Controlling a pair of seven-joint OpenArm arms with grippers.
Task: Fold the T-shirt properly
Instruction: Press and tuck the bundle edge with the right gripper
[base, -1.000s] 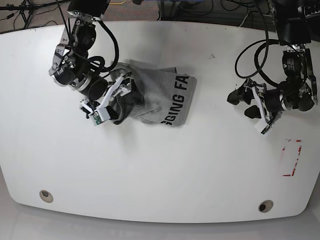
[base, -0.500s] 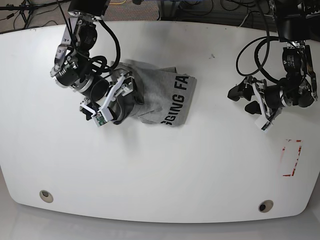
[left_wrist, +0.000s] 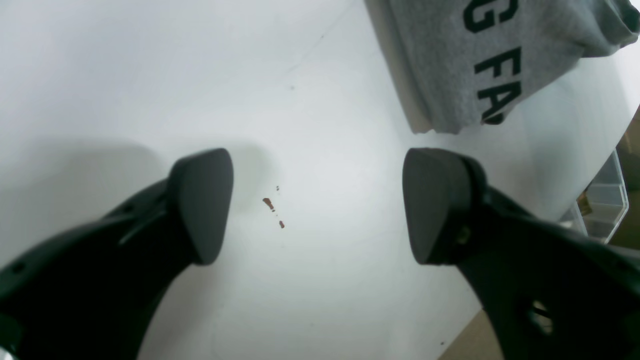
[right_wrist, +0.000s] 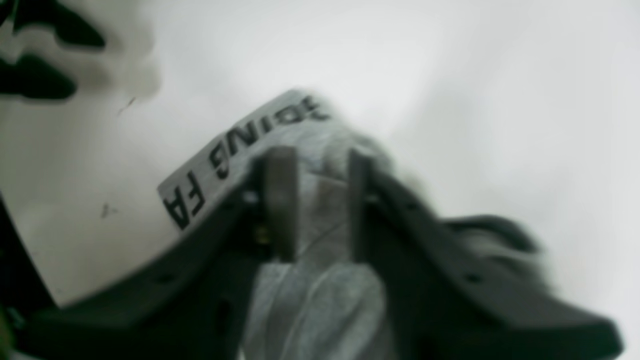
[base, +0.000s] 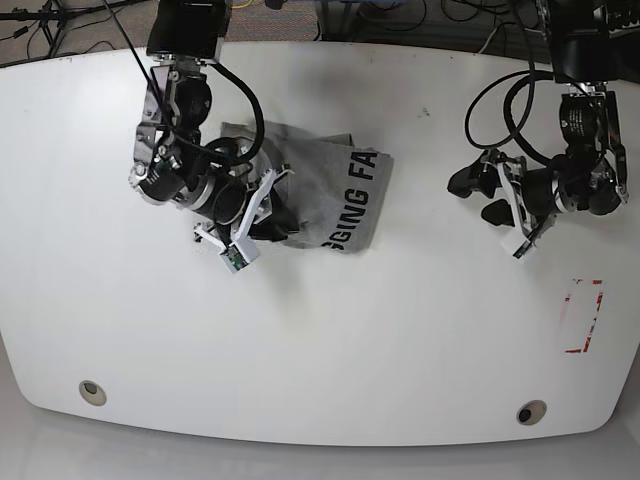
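Observation:
The heather-grey T-shirt (base: 340, 190) lies bunched in a partly folded heap left of the table's middle, dark block letters facing up along its right edge. My right gripper (base: 265, 208) hovers above the heap's left side. In the right wrist view its jaws (right_wrist: 315, 165) stand narrow with the T-shirt (right_wrist: 320, 295) lying below them. My left gripper (base: 475, 197) hovers far to the right, apart from the cloth. In the left wrist view the left gripper (left_wrist: 317, 200) is open over bare table, and the T-shirt's lettered corner (left_wrist: 475, 60) shows at upper right.
A red tape outline (base: 583, 315) marks the white table (base: 330, 340) near its right edge. Two round holes (base: 92, 391) (base: 531, 412) sit near the front edge. Cables lie beyond the far edge. A clear plastic box (left_wrist: 602, 200) stands past the table's edge.
The right gripper has shifted right, above the heap, and its jaws have come closer together. The left arm has drifted slightly left and away, still open.

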